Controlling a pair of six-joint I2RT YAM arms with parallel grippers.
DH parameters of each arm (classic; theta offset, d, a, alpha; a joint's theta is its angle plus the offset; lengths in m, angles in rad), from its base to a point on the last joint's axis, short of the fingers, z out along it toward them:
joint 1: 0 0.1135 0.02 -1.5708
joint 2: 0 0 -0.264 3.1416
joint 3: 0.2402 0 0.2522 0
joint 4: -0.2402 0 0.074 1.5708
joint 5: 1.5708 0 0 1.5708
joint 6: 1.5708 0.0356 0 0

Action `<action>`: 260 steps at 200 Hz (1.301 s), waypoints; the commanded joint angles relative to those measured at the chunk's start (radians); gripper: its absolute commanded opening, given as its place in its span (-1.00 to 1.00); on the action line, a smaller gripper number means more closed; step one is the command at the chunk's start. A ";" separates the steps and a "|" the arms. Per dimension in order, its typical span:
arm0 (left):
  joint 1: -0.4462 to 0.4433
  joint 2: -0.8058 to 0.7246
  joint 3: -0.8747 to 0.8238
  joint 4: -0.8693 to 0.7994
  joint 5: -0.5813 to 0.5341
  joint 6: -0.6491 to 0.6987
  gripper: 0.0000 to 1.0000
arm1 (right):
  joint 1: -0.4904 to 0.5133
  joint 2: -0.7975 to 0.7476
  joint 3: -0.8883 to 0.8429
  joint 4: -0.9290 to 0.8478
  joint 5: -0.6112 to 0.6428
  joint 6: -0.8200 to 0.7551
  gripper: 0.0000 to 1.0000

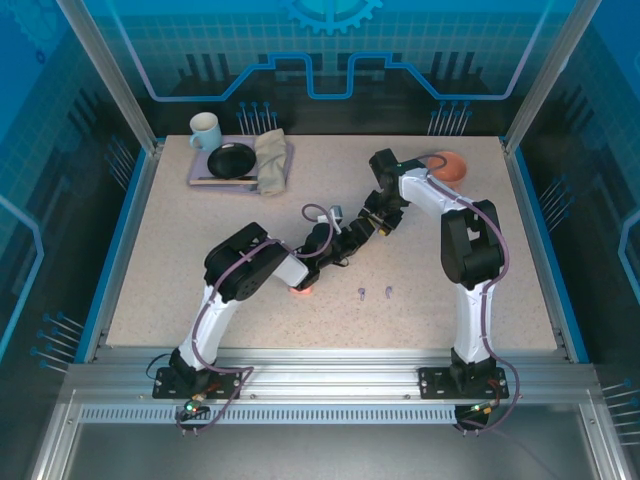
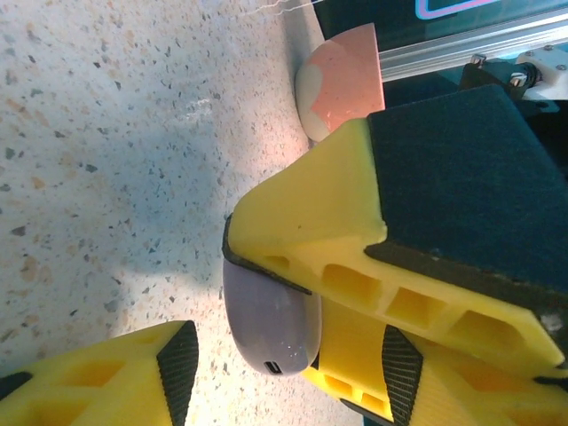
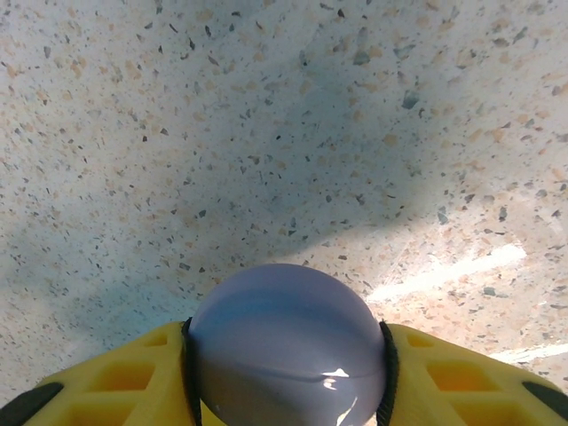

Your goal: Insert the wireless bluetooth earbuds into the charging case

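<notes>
The lilac charging case [image 3: 286, 342] sits closed between my right gripper's [image 3: 286, 373] two pads, both pressed on its sides, just above the table. In the left wrist view the same case [image 2: 271, 319] pokes out from under the right gripper's yellow finger [image 2: 355, 222], its charging port facing the camera. My left gripper [image 2: 284, 364] straddles the case; a strip of table shows between its left finger [image 2: 106, 382] and the case. The two grippers meet at mid-table [image 1: 357, 234]. Two lilac earbuds [image 1: 360, 293] [image 1: 388, 291] lie on the table in front of them.
A salmon-pink bowl [image 1: 452, 165] [image 2: 342, 80] sits at the back right. Another salmon-pink thing [image 1: 300, 290] lies partly hidden under my left arm. A tray [image 1: 200, 178] with a mug [image 1: 205, 130], a black dish and a cloth stands at the back left.
</notes>
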 commanded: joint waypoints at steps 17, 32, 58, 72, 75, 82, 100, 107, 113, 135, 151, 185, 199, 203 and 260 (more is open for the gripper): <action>-0.007 0.054 0.026 -0.018 -0.054 -0.032 0.14 | -0.007 -0.042 -0.006 -0.010 -0.021 0.011 -0.07; -0.007 0.064 0.042 -0.022 -0.061 -0.032 0.10 | -0.004 -0.042 -0.013 -0.007 -0.023 0.013 -0.08; -0.008 0.080 0.066 -0.025 -0.073 -0.035 -0.01 | -0.003 -0.046 -0.022 -0.005 -0.020 0.013 -0.08; -0.007 0.087 0.079 -0.026 -0.080 -0.033 -0.09 | 0.000 -0.046 -0.027 -0.006 -0.020 0.013 -0.08; -0.007 0.088 0.081 -0.026 -0.082 -0.032 -0.10 | 0.001 -0.047 -0.028 -0.007 -0.018 0.013 -0.08; -0.007 0.092 0.084 -0.026 -0.086 -0.032 -0.13 | 0.001 -0.048 -0.030 -0.007 -0.017 0.014 -0.08; -0.006 0.101 0.094 -0.024 -0.092 -0.033 -0.26 | 0.002 -0.051 -0.035 -0.007 -0.017 0.011 -0.08; -0.006 0.103 0.097 -0.023 -0.096 -0.036 -0.32 | 0.003 -0.051 -0.038 -0.007 -0.015 0.011 -0.08; -0.005 0.106 0.099 -0.020 -0.098 -0.037 -0.35 | 0.003 -0.051 -0.041 -0.005 -0.016 0.011 -0.08; -0.003 0.107 0.103 -0.018 -0.100 -0.037 -0.43 | 0.004 -0.054 -0.048 -0.004 -0.017 0.011 -0.08; -0.003 0.107 0.099 -0.015 -0.100 -0.038 -0.49 | 0.003 -0.057 -0.048 -0.004 -0.015 0.007 -0.08; -0.003 0.107 0.093 -0.006 -0.096 -0.039 -0.58 | -0.003 -0.058 -0.048 -0.002 -0.018 0.005 -0.07; -0.003 0.105 0.089 -0.007 -0.095 -0.041 -0.58 | -0.012 -0.062 -0.045 0.001 -0.021 0.004 -0.03; -0.004 0.104 0.088 -0.007 -0.095 -0.040 -0.59 | -0.016 -0.063 -0.043 0.000 -0.021 0.004 -0.01; -0.002 0.088 0.078 -0.010 -0.073 -0.040 -0.59 | -0.108 -0.108 0.004 0.010 -0.056 -0.011 0.15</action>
